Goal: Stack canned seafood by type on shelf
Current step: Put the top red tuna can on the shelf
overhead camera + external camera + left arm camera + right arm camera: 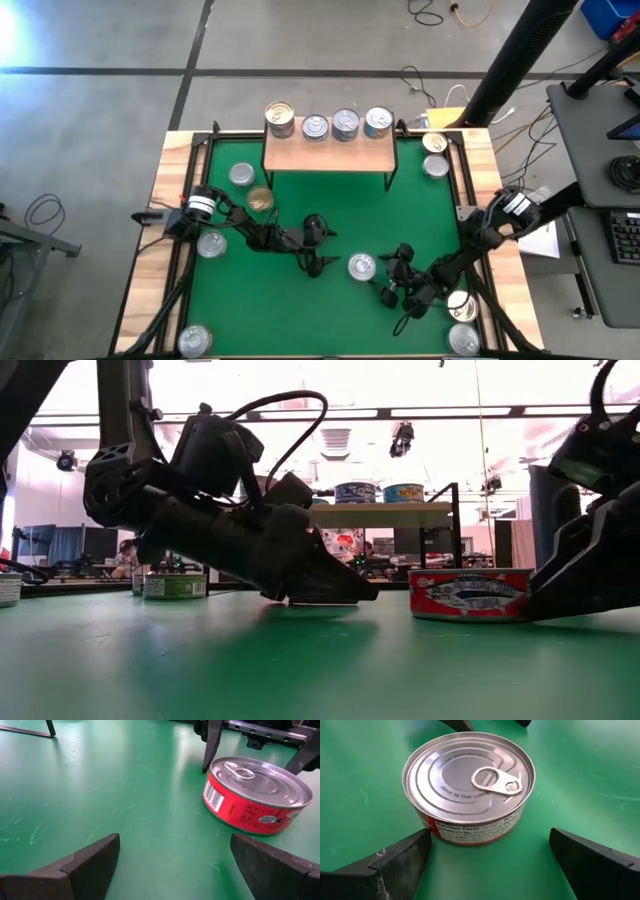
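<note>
left pincer [318,252] low, fingers spread; right pincer [388,272] low, fingers spread, facing left one.

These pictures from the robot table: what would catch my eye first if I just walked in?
Probably the red can with its pull-tab lid in mid-table on the green mat, with the left tool and right tool open on either side of it. Next, the wooden shelf at the far edge, with four cans in a row.

The red can [468,790] side reads "Nutrition Facts".
</note>
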Motion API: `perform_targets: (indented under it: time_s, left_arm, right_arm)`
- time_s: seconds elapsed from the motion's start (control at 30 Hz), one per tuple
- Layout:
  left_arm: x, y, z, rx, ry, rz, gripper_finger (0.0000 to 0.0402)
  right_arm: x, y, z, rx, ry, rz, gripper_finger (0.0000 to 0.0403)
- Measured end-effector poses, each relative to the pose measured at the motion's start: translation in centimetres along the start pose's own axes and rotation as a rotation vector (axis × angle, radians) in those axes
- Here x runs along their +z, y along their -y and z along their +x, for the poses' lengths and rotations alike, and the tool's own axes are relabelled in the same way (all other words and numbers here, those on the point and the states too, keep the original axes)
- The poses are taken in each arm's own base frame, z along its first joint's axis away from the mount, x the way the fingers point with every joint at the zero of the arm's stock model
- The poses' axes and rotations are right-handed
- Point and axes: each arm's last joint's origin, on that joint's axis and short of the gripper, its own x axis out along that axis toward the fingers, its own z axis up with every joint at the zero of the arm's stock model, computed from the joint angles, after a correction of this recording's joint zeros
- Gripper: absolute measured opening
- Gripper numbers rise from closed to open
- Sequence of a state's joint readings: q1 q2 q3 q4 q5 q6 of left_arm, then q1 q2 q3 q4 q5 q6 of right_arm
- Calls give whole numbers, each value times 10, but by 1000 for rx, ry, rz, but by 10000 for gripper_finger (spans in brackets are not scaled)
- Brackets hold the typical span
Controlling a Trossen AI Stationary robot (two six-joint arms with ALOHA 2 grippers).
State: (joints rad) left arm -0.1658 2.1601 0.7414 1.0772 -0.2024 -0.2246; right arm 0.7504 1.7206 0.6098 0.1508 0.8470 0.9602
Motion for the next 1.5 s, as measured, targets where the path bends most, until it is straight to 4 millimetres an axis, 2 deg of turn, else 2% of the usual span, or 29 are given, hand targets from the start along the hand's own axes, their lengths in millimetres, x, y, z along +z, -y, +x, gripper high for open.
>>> perform_targets:
  time_s: [0.23, 0.43, 0.63, 0.87, 1.2, 1.5]
  left_arm:
    - [1, 2, 1, -7, 4, -23, 366]
    - [5, 15, 9, -46, -40, 9, 366]
    - [5, 21, 19, -24, -81, 44, 365]
    - [-5, 20, 22, -15, -46, 36, 365]
    - [-6, 20, 24, -23, -29, 40, 365]
    - [-6, 21, 24, -28, -41, 44, 365]
  right_arm:
    - [6, -7, 9, 59, 45, -44, 400]
    - [2, -13, 30, 89, 116, -45, 400]
    - [-3, -16, 49, 17, 197, -48, 401]
    - [2, -17, 47, -11, 227, -70, 401]
    - [5, -17, 46, 2, 225, -37, 401]
    - [14, -10, 55, -9, 212, -29, 401]
